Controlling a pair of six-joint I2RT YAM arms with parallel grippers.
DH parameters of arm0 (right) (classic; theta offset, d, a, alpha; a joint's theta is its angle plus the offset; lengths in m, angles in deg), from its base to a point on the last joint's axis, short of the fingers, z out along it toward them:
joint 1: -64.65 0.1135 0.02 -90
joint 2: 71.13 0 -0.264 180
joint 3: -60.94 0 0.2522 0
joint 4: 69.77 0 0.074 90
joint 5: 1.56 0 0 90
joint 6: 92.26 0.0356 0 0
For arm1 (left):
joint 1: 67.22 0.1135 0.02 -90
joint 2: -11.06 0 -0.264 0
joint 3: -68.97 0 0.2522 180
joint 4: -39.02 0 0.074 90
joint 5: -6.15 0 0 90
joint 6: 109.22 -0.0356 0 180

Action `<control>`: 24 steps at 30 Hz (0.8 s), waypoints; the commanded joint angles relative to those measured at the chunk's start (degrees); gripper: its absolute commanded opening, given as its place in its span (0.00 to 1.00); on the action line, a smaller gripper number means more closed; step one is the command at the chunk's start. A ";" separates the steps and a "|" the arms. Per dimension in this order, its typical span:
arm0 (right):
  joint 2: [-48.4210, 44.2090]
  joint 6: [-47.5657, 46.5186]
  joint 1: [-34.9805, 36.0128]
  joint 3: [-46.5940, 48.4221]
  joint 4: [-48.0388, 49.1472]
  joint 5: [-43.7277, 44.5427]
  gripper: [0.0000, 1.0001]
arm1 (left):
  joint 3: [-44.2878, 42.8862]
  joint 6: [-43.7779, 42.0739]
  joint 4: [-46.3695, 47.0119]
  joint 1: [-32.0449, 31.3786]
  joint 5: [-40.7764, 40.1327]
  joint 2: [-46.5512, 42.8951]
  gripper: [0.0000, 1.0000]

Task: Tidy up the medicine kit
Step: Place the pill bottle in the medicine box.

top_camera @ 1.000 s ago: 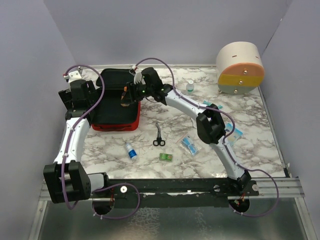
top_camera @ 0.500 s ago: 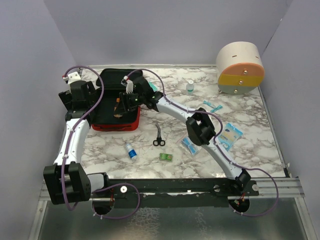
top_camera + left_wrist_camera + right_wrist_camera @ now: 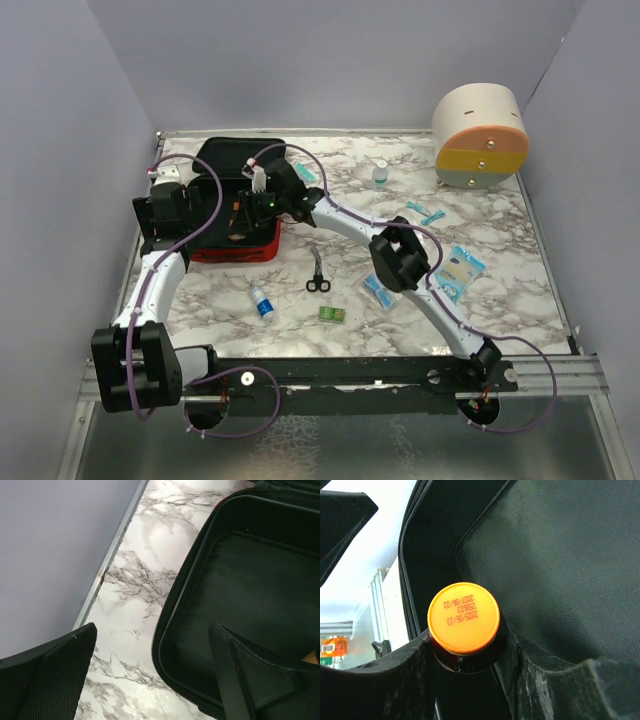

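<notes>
"Right gripper (image 3: pixel 243 208) is clamping a dark bottle (image 3: pixel 464 630) by its shoulders, just under the orange cap. Both fingers (image 3: pixel 385 680) are pressing in on it."

"Where is it hanging?"

"Inside the medicine kit (image 3: pixel 222 165), which is lying open at the far left of the table, black lining up. The bottle is sitting low and close beside one of the side walls. I'm not managing to see whether its base is touching the lining."

"And the left gripper (image 3: pixel 150 635)?"

"Spread wide and carrying nothing. It's straddling the kit's left rim, one finger over the marble and one over the lining."

"So what is going to make this placing go well?"

"I'm thinking it should be easing down until the base is resting flat, with the bottle upright. Then it should be opening only a little, since the wall is crowding one finger, and lifting straight up. Tucking it against the wall is leaving room for the scissors (image 3: pixel 317 272), the small bottle (image 3: pixel 261 301) and the packets (image 3: pixel 460 266) waiting outside."
</notes>
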 commanded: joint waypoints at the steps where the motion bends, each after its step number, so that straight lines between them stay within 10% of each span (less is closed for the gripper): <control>1: -4.37 -1.19 0.40 -1.46 1.56 2.14 0.01 | 0.91 -3.49 4.20 -0.13 5.24 -0.12 0.94; 18: -2.67 -2.51 0.31 1.63 -7.95 5.83 0.01 | 0.54 -2.30 3.76 0.06 4.58 2.58 0.92; 24: -1.28 -2.24 0.31 2.97 -8.86 5.56 0.30 | 0.47 -0.59 2.71 -0.01 5.43 2.17 0.92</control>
